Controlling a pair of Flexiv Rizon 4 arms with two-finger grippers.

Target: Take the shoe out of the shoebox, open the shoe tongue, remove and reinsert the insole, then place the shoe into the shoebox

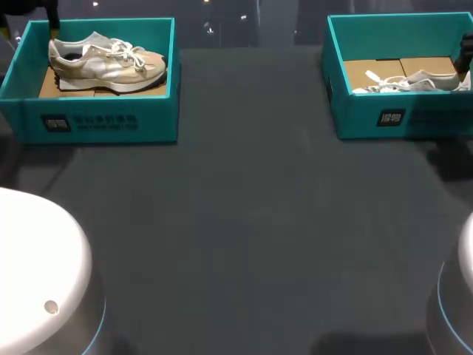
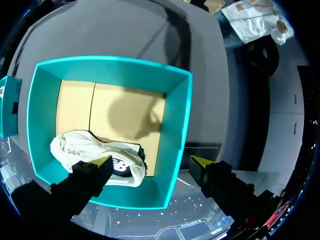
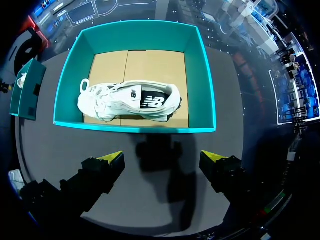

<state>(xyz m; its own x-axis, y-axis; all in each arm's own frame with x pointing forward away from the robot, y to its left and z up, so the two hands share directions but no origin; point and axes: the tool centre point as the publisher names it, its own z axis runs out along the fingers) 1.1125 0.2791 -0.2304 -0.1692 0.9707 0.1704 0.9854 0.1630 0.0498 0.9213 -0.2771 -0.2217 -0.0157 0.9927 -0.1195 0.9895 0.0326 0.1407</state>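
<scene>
Presently, both claws stand with fingers apart and hold nothing. The left gripper (image 2: 152, 161) hangs over the left shoebox (image 1: 103, 122), astride one wall. One yellow fingertip (image 2: 103, 162) is above the heel of the beige shoe (image 1: 107, 65) and the other is outside the box; contact cannot be confirmed. That shoe rests on its sole inside the box. The right gripper (image 3: 162, 156) hovers over the dark table (image 1: 244, 222), just beside the right shoebox (image 3: 135, 126), which contains a white shoe (image 3: 130, 100).
</scene>
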